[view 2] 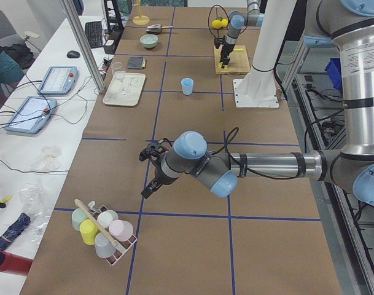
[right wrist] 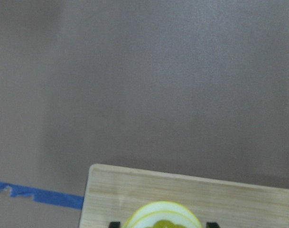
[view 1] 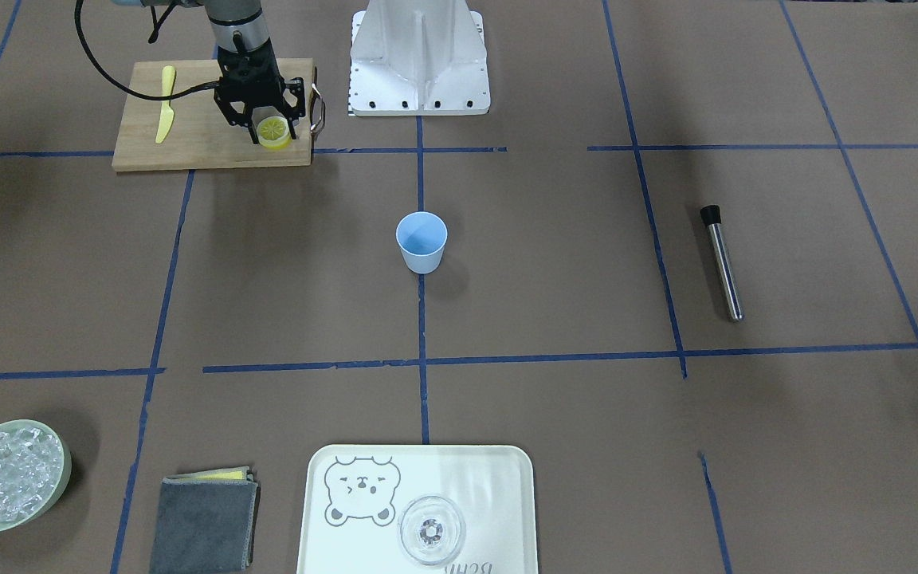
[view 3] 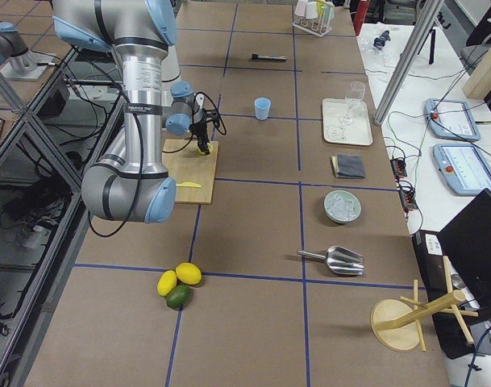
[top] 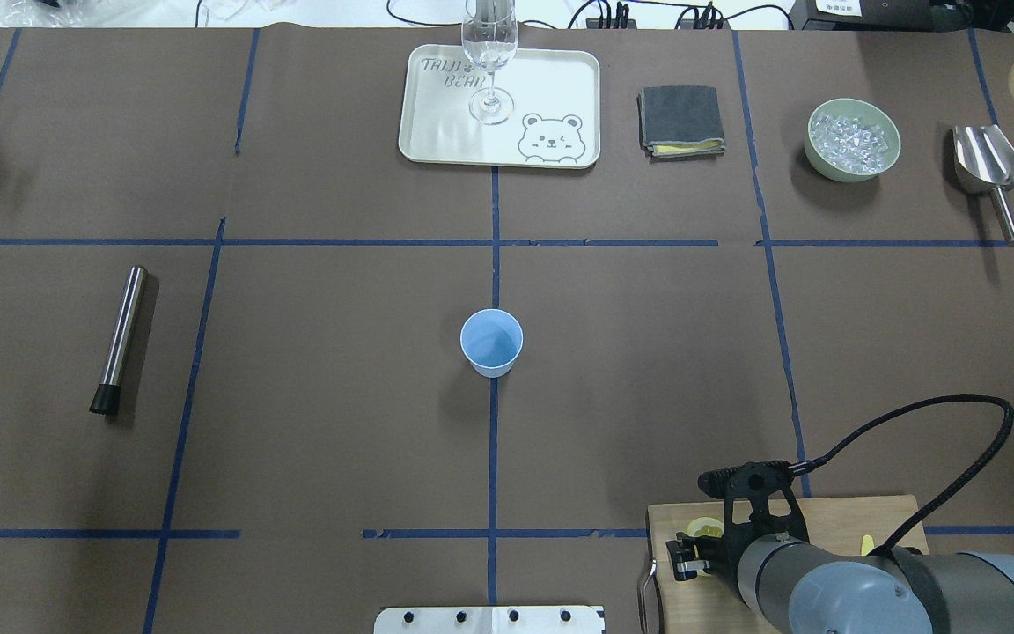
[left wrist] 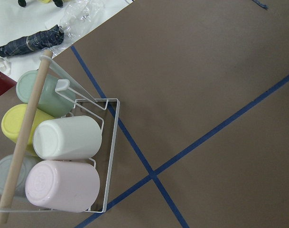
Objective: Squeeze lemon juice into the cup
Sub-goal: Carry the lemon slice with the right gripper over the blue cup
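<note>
right gripper (view 1: pixel 273 137) jaws stand wide, straddling the lemon (view 1: pixel 274 130) slices on the wooden cutting board (view 1: pixel 188 135), a thin gap at each finger; the cup (view 1: pixel 421 241) stands upright, well apart from those jaws; whether the left gripper (view 2: pixel 151 172) jaws are parted, i cannot tell

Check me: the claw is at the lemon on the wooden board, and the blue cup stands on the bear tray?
No: the cup stands on the table, apart from the tray, as the overhead view shows. The rest is right.
</note>
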`<state>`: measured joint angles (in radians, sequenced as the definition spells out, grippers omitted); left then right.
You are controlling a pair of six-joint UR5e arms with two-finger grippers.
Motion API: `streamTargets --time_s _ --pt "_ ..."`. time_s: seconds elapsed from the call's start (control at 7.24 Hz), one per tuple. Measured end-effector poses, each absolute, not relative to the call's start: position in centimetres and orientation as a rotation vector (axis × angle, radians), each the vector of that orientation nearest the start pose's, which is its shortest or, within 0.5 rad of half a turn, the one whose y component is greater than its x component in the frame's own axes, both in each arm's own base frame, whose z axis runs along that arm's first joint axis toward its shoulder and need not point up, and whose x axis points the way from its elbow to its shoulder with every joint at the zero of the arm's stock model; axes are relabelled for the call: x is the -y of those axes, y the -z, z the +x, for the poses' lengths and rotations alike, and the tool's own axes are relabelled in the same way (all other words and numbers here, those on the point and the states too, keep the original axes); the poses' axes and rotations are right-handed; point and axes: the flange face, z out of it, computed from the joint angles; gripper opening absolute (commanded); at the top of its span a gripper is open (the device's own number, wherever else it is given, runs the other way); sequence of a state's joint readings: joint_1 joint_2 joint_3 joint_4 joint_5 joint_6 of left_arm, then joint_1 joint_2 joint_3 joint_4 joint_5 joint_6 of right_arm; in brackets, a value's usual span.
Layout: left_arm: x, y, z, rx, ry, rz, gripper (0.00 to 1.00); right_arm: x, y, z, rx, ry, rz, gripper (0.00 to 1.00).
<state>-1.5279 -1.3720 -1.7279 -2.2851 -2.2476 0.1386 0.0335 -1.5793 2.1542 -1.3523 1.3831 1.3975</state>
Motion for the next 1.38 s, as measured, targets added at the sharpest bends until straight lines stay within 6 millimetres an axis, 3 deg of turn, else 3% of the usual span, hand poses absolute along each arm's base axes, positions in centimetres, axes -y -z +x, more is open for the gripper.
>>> streamTargets --time_s 0.41,0.83,1.1,1.38 --pt "42.7 -60.0 -5.3 -0.623 -0.396 0.686 1.0 17.0 -36.5 -45.4 0.779 0.051 0.262 0.27" --pt "42.5 -60.2 -5.3 -0.623 -0.394 0.685 1.0 17.4 -33.8 -43.7 0.783 0.047 0.248 0.27" --pt "42.5 -60.2 -5.3 -0.623 -0.393 0.684 1.0 19.1 -30.6 -43.2 0.788 0.025 0.205 0.27" --pt "42.4 -60.3 -5.3 -0.624 -0.393 0.682 1.0 21.8 -24.6 -44.5 0.78 0.004 0.183 0.27"
